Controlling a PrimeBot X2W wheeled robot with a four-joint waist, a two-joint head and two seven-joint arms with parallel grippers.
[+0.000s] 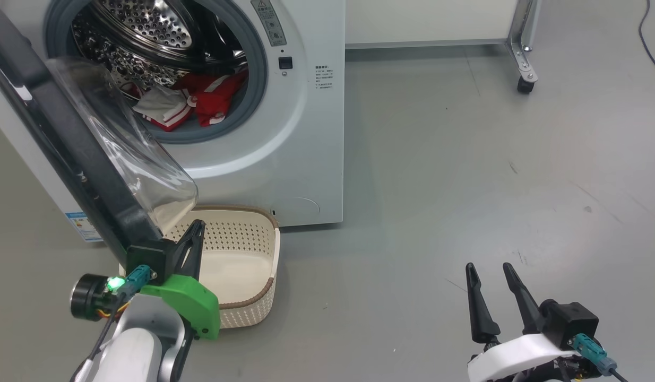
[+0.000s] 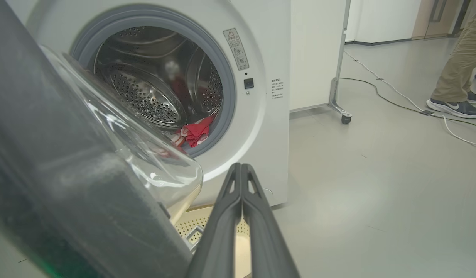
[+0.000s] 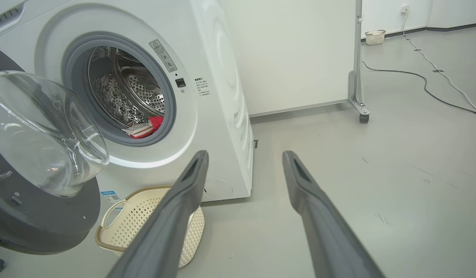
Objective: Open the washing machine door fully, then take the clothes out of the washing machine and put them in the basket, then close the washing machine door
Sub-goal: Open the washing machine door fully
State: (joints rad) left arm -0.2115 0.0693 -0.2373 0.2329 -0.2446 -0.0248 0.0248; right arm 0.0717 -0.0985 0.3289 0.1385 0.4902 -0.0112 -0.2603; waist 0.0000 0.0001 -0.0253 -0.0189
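Washing machine door [image 1: 72, 143] just beside left claw [image 1: 198, 227].

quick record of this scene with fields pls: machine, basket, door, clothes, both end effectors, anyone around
washing machine: white front loader, opening uncovered
basket: on the floor at the machine's foot, looks empty
washing machine door: swung open, glass bowl overhanging the basket
clothes: red and white, in the drum near the opening
left end effector: shut on nothing, by the door's lower rim, above the basket
right end effector: open, empty, over the floor
person: leg and shoe, far right of left wrist view
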